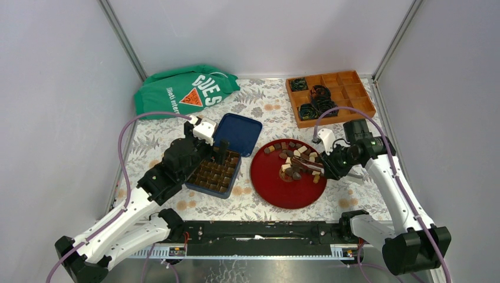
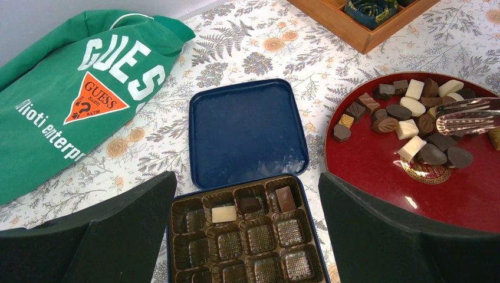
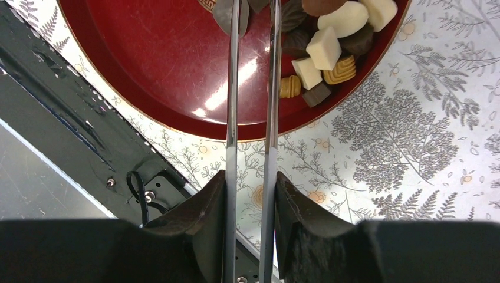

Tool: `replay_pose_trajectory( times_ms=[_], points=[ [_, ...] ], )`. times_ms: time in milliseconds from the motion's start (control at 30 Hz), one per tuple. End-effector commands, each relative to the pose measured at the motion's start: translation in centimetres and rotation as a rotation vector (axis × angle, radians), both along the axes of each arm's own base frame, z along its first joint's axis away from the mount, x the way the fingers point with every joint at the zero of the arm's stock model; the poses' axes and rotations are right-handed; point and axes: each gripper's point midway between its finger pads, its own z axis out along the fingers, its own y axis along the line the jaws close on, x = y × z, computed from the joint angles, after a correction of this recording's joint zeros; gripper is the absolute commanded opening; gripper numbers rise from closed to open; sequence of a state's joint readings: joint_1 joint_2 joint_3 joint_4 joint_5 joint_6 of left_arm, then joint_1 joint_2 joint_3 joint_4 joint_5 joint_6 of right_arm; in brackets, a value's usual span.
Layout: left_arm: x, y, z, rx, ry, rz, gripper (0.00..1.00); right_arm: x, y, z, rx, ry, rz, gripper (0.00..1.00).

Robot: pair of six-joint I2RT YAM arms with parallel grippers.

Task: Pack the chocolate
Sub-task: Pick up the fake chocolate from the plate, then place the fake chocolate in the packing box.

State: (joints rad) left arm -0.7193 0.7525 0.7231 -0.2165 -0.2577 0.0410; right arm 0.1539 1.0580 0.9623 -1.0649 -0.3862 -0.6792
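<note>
Many small dark, brown and cream chocolate pieces [image 1: 295, 158] lie on the red plate [image 1: 277, 194]. Three more pieces sit in the brown cell tray of the blue box [image 2: 247, 236]: a white one [image 2: 223, 213], a dark one [image 2: 250, 204] and a brown one [image 2: 285, 198]. My left gripper [image 2: 247, 177] hangs open above that box [image 1: 213, 174]. My right gripper [image 3: 250, 177] is shut on metal tongs [image 3: 232, 88]. The tongs' tips [image 2: 469, 115] reach into the pile; whether a piece is between them is unclear.
The blue lid [image 1: 242, 132] lies just behind the box. A green bag [image 1: 183, 91] is at the back left. A wooden compartment tray [image 1: 354, 97] with black coiled cables stands at the back right. The black base rail [image 3: 71, 118] runs along the table's near edge.
</note>
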Motion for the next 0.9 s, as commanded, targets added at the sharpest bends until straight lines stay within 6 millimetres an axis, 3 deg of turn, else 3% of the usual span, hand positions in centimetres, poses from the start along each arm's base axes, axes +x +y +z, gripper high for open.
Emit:
replay_pose_trajectory(
  times_ms=[0, 333, 700, 867],
  points=[
    [0.3, -0.2, 1.3, -0.021, -0.053, -0.007, 0.99, 1.1, 1.0, 2.9, 0.067, -0.095, 0.009, 0.04],
    [0.7, 0.6, 1.6, -0.027, -0.066, 0.039, 0.99, 2.7, 4.0, 6.1, 0.219, -0.163, 0.134, 0.02],
    [1.4, 3.7, 2.9, -0.083, -0.131, 0.191, 0.99, 6.2, 9.5, 9.9, 0.520, -0.183, 0.272, 0.01],
    [1.3, 4.9, 3.8, -0.129, -0.176, 0.231, 0.99, 7.9, 13.0, 11.3, 0.636, -0.148, 0.309, 0.02]
  ],
)
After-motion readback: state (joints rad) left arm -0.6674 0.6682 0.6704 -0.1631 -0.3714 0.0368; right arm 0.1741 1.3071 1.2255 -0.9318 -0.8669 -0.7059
